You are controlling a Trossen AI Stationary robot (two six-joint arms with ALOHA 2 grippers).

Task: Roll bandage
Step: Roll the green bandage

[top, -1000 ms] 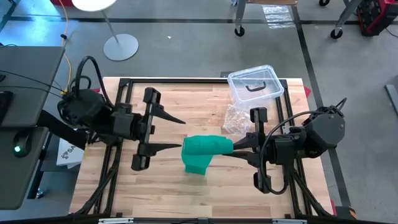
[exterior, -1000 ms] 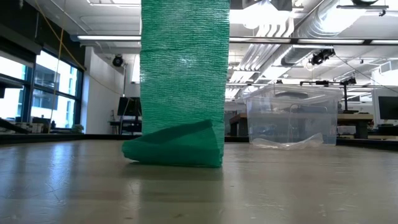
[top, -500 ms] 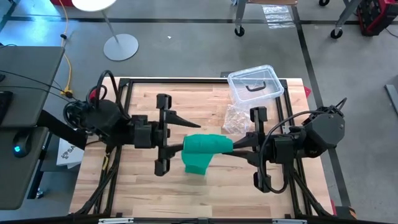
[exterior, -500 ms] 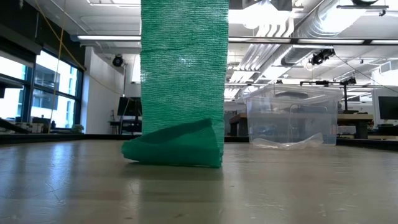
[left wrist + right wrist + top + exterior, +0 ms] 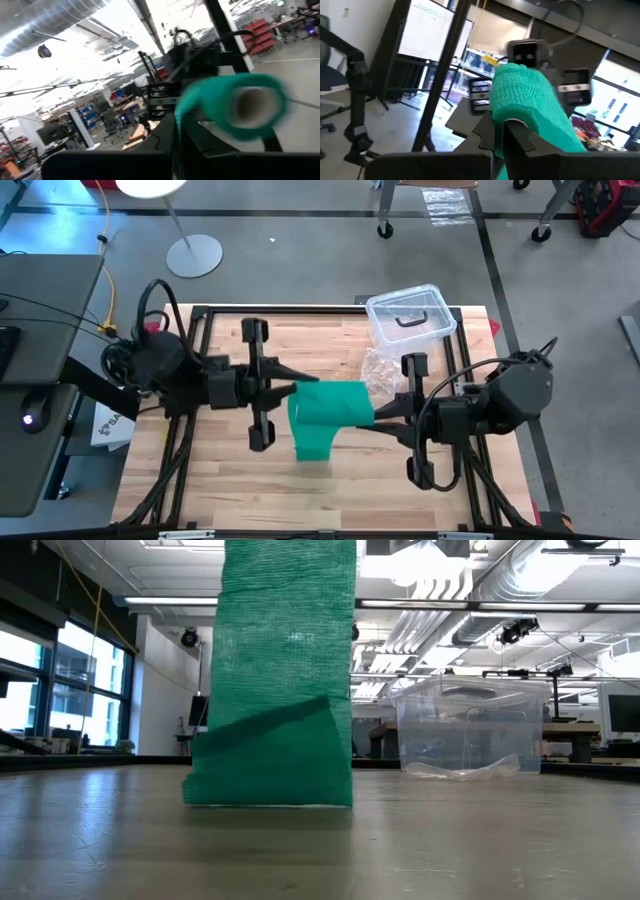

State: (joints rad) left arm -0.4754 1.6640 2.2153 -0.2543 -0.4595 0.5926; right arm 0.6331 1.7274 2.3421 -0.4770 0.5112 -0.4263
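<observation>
The green bandage [image 5: 330, 406] is held high over the table's middle as a partly wound roll between my two grippers. Its loose strip [image 5: 288, 660] hangs straight down, and the folded lower end [image 5: 268, 765] rests on the wooden table. My left gripper [image 5: 292, 391] is shut on the roll's left end. My right gripper [image 5: 377, 412] is shut on its right end. The left wrist view looks into the roll's hollow core [image 5: 252, 104]. The right wrist view shows the roll's knitted outer side [image 5: 522, 92]. My left gripper pinches the left end of the roll between its two fingers, on a green edge [image 5: 178, 119] that runs down between them. It comes in level from the table's left. The roll is clear of the table and the strip hangs below it. My right gripper pinches the right end of the roll [image 5: 514, 119] between its two fingers. It comes in level from the table's right, along the roll's axis. The roll stays lifted and about level, its strip hanging to the table.
A clear plastic box with a black handle [image 5: 410, 320] stands at the table's far right and shows to the right of the strip in the low view [image 5: 465, 730]. A crinkly clear bag [image 5: 378, 370] lies just in front of it. Black frame rails [image 5: 300, 311] border the table.
My left gripper has moved toward the table's right, up to the roll, rolled its wrist and shut on the roll's left end. The top of the bandage has spread wider and squarer. The hanging strip has shifted slightly, and its folded lower end now stands taller on the table.
</observation>
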